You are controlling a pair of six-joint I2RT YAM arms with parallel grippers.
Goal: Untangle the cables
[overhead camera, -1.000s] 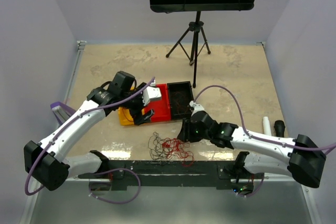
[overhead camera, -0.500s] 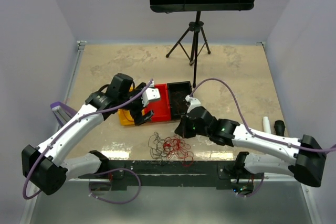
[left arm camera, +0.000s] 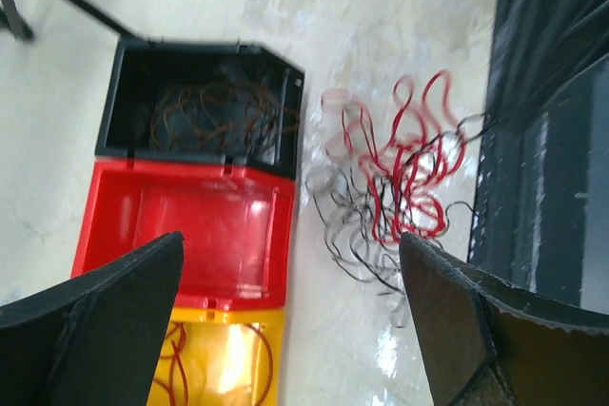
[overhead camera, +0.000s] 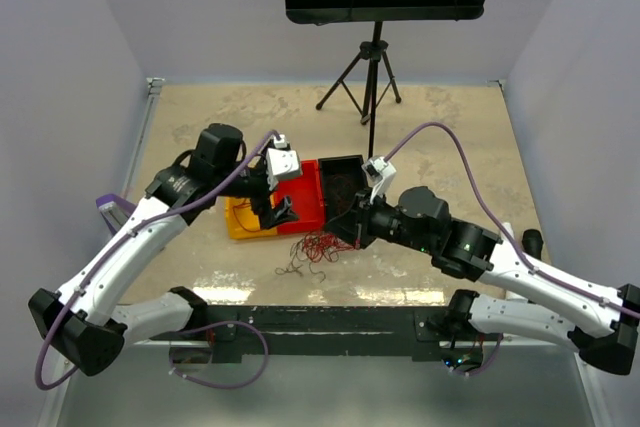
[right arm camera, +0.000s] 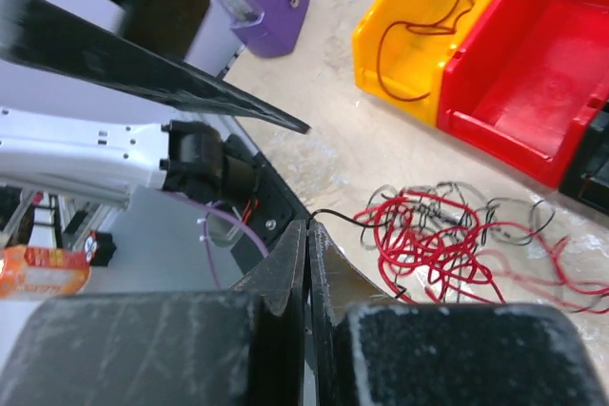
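The cables (overhead camera: 313, 249) hang as a loose red-and-dark tangle over the table (overhead camera: 200, 117), toward the middle of its near edge, just on the near side of the red bin (overhead camera: 305, 202). The right pincer (overhead camera: 347, 231) is pressed together. Its wrist view shows a dark strand running from the fingertips into the tangle, so it seems clamped on that one wire. The left pincer (overhead camera: 280, 210) hangs spread wide above the red bin, holding nothing. The wires look hair-thin, feather-light and springy, so a pull on one will likely drag the whole knot. A free end or outlying loop looks the best place to take hold.
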